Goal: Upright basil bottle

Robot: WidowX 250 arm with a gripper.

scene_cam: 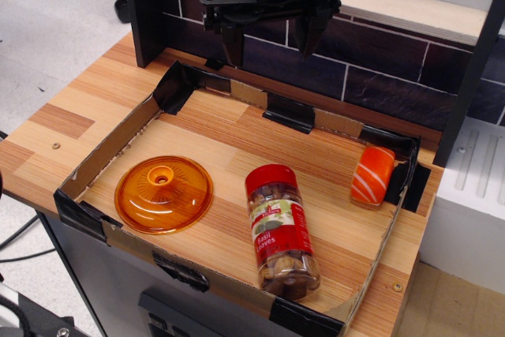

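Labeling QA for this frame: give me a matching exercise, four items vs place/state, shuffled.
Items:
1. basil bottle
2. orange lid
3. sushi piece
4. gripper

Places/states:
A. by the tray's right wall
B. open, above the tray's back edge
C. on its side, cap pointing away from the camera
D. flat, tray's left part

Pairs: 1-C, 2-D, 3-A, 4-B

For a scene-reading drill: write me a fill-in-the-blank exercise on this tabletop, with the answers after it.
1. The basil bottle lies on its ____, not upright.
2. Its screw cap is coloured ____.
3. The gripper hangs above the tray with its jaws ____ and nothing between them.
4. The orange lid sits on the ____ side of the bottle in the picture.

Missing words: side; red; open; left
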